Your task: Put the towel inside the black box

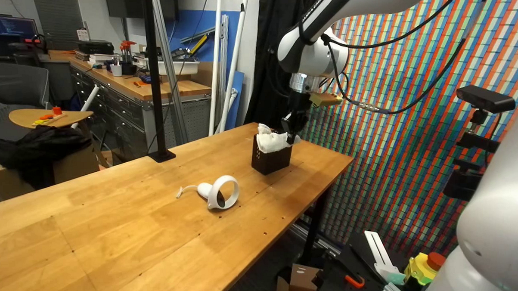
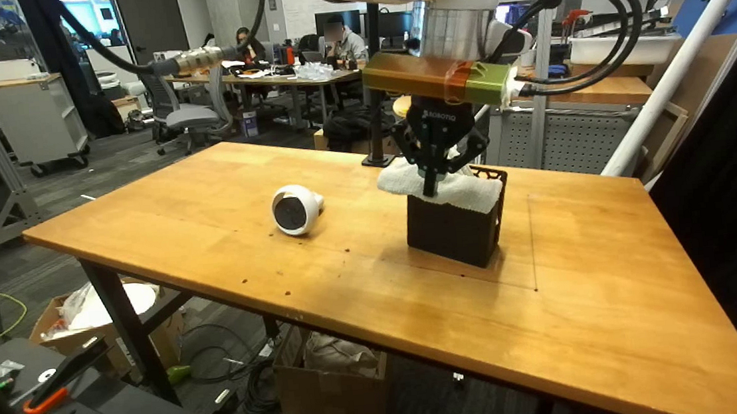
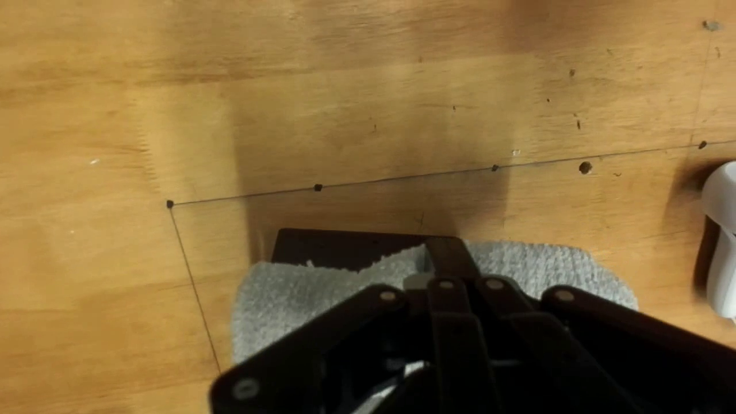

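I can't tell if my closed pincer [image 2: 431, 191] holds the towel [image 2: 467, 189] under it, flopped over the black box [image 2: 449, 232].

In an exterior view, looking down aslant over the worktop [image 1: 115, 236] toward its far end, with the Franka arm's lower part [image 1: 499, 227] close by at the right; facing the black drawer unit [image 1: 120, 111] and multicoloured backdrop [image 1: 414, 157]. In an exterior view, looking down across the worktop from beyond a long edge, nearer the black box [image 2: 447, 233]; facing a grey office chair [image 2: 190, 115]. In the wrist view, looking steeply down from close above the towel [image 3: 287, 305], past the tool [image 3: 451, 259]. Sharing the black post [image 1: 155, 89] in both exterior views; sharing the worktop, black box, towel and VR controller [image 1: 205, 190] in all 3.
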`<state>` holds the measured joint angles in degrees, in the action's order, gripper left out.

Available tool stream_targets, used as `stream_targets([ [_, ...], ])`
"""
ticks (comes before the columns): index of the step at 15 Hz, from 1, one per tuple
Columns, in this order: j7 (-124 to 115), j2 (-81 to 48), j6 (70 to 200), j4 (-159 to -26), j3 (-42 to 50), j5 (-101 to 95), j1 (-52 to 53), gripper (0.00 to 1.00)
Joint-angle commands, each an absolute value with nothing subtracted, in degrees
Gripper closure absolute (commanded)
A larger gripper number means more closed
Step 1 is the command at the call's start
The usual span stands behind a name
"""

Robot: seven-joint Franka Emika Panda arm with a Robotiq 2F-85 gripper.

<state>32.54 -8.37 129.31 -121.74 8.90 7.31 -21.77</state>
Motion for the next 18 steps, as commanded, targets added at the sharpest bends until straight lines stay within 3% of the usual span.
stream_targets([
  [1, 31.8, -5.1, 132.0, -125.9, 10.2, 6.7, -19.7, 0.99],
  [18, 33.5, -4.1, 137.6, -128.1, 10.4, 9.1, -19.0, 0.99],
])
